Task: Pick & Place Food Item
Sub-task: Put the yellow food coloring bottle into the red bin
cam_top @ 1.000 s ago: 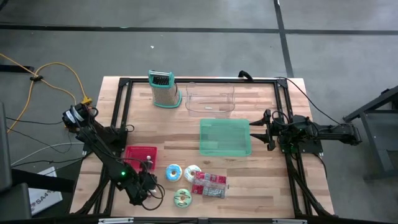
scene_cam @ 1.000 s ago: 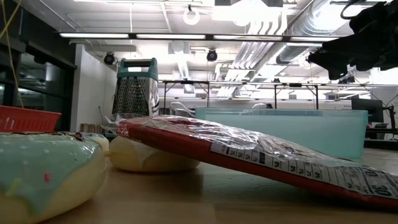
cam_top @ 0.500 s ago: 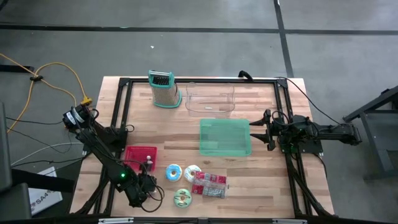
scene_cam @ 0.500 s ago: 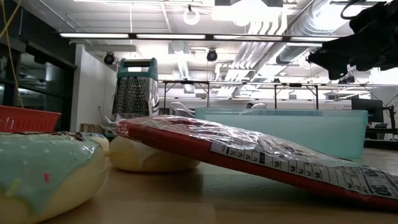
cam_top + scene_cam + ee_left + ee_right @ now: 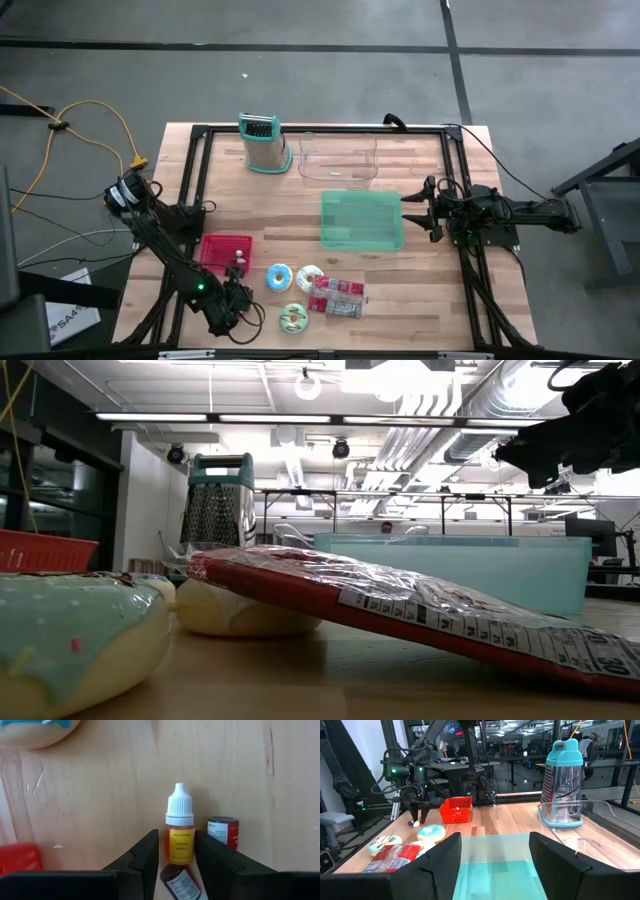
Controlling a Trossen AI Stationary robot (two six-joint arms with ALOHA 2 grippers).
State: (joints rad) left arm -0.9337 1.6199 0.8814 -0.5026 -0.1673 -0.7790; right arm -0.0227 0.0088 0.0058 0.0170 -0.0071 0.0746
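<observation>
A small dropper bottle (image 5: 179, 837) with a white cap and a yellow label lies on the wooden table, its cap pointing away from my left gripper (image 5: 176, 834). That gripper is open and points steeply down near the table's front left (image 5: 229, 307). Its fingers stand on either side of the bottle's labelled body. Two small dark-red jars flank the bottle, one (image 5: 223, 831) beside it and one (image 5: 180, 881) in front of it between the fingers. My right gripper (image 5: 432, 208) waits open and level at the table's right, beside the green bin (image 5: 362, 220). My left gripper's fingers (image 5: 150, 851) come slanting down from above and lie along the bottle's labelled body (image 5: 179, 845), close on both sides. I cannot tell whether they touch it. The bottle's lower end is hidden between the fingers.
A red basket (image 5: 227, 250) stands just beyond the left gripper. Three doughnuts (image 5: 280, 277) (image 5: 309, 277) (image 5: 293, 318) and a red snack packet (image 5: 338, 297) lie to its right. A grater (image 5: 262, 143) and a clear tub (image 5: 338, 160) stand at the far edge.
</observation>
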